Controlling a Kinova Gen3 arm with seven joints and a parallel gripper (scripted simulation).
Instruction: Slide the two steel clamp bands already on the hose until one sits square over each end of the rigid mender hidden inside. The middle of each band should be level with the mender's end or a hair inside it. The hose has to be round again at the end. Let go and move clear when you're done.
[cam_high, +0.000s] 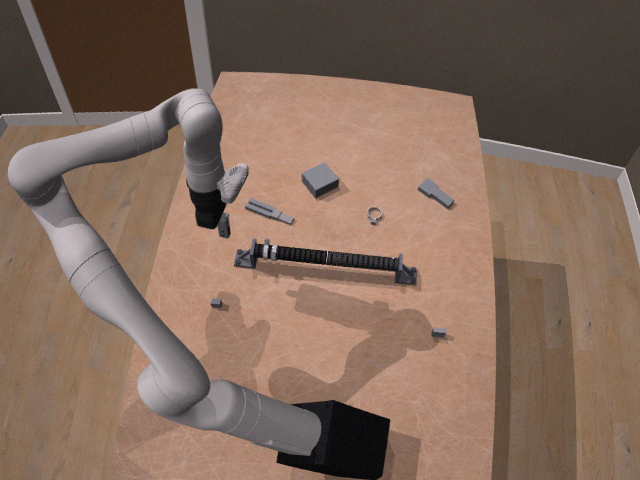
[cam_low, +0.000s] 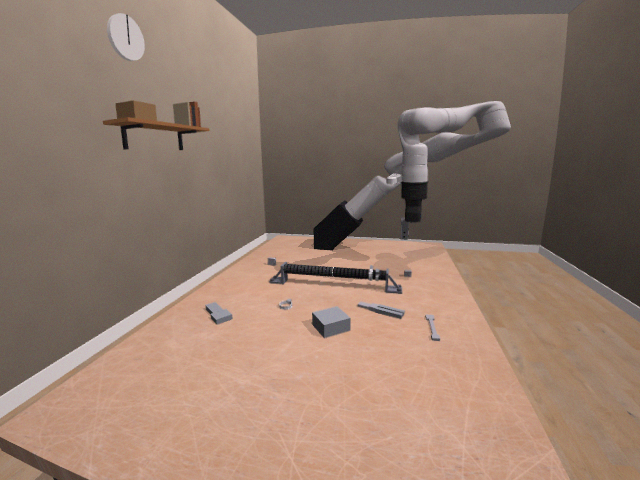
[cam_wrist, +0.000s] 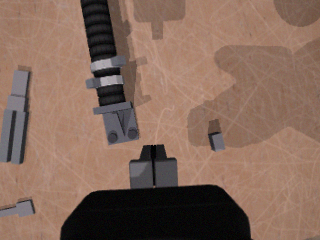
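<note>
The gripper (cam_wrist: 153, 150) hangs in the air above the table (cam_high: 330, 118), just off one end of the hose (cam_high: 330, 256). Its two fingers are pressed tight together with nothing between them.

The hose is black and ribbed. It lies flat on two small grey stands, one at each end, near the middle of the table. In the top view its long side runs left to right, tilted a little down toward the right. In the wrist view it runs away from the gripper, toward the top of the picture.

Both clamp bands (cam_wrist: 106, 72) sit side by side, close to the near stand (cam_wrist: 120, 124). So neither band looks to be in its place yet (the mender is hidden, so its ends cannot be seen). A thin pale line near the middle of the hose may be a hint.

To do this step well, I think the closed fingers should come down beside a band and push it gently along the hose, straight along its length, so the band stays square. Pushing down hard could squash the hose.
</note>
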